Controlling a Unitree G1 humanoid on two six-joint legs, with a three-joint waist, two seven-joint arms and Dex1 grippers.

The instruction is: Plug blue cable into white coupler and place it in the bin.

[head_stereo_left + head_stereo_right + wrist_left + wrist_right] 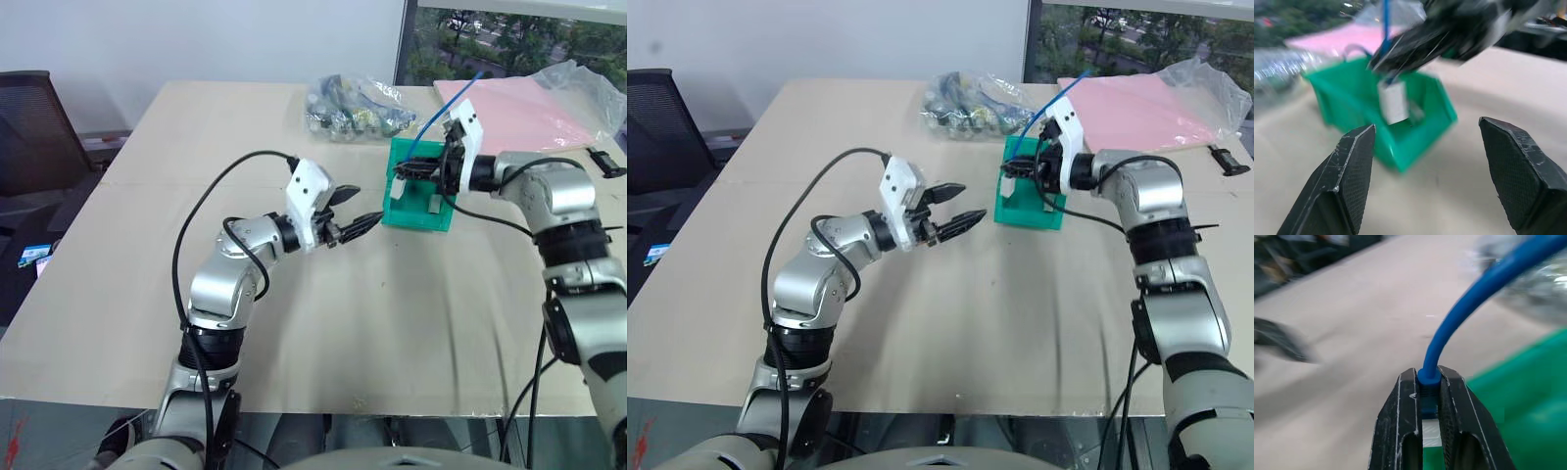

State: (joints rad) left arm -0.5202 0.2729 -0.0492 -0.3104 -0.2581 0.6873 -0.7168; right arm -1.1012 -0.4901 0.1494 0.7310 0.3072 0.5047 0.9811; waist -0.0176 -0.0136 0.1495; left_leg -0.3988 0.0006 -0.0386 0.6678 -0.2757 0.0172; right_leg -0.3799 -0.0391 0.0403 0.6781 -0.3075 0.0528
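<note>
While the head views put the right tool [423, 172] over the bin [421, 211] on the desk [392, 323], the left tool [955, 206] hangs spread and empty. Left wrist: coupler [1394, 101] dangles above the bin. Right wrist: fingers pinch the cable [1484, 289] by its boot. Light, floppy cable; grip the stiff plug end.

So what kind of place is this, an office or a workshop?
Probably an office used for robot trials: a plain beige table, a dark office chair beside it, and a window onto trees and a road far below, so an upper floor.
</note>
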